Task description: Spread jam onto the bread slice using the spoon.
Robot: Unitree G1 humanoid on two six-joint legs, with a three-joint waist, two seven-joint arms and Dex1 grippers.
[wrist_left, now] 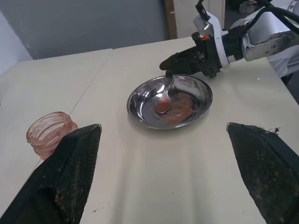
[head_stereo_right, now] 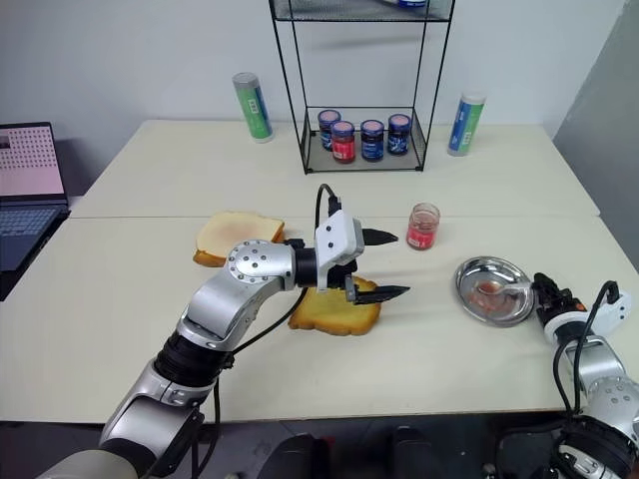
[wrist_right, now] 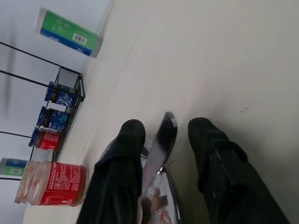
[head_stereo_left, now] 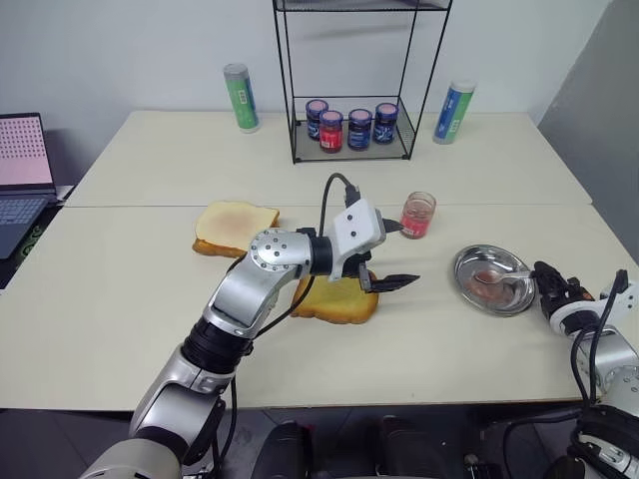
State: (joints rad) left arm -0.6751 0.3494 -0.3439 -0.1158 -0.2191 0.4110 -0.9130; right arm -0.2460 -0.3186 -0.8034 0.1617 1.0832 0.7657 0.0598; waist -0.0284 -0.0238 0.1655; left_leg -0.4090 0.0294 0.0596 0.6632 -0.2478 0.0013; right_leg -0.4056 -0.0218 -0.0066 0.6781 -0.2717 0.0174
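Observation:
The golden bread slice (head_stereo_left: 337, 302) lies mid-table, partly under my left arm. My left gripper (head_stereo_left: 405, 253) hovers well above its right edge, open and empty, pointing toward the steel dish (head_stereo_left: 471, 261). The clear jar of red jam (head_stereo_left: 417, 215) stands without a lid behind the gripper. The spoon (wrist_left: 166, 95) rests with its smeared bowl in the dish and its handle rising to the dish's right rim. There my right gripper (wrist_left: 167, 66) has its fingers (wrist_right: 131, 140) narrowed around the handle, which leans against one of them.
A paler bread slice (head_stereo_left: 235, 228) lies left of the golden one. A wire rack (head_stereo_left: 351, 155) holding dark jars stands at the back, flanked by two tall cans (head_stereo_left: 241, 98) (head_stereo_left: 453, 112). A laptop (head_stereo_left: 22, 170) sits at far left. Jam smears coat the dish.

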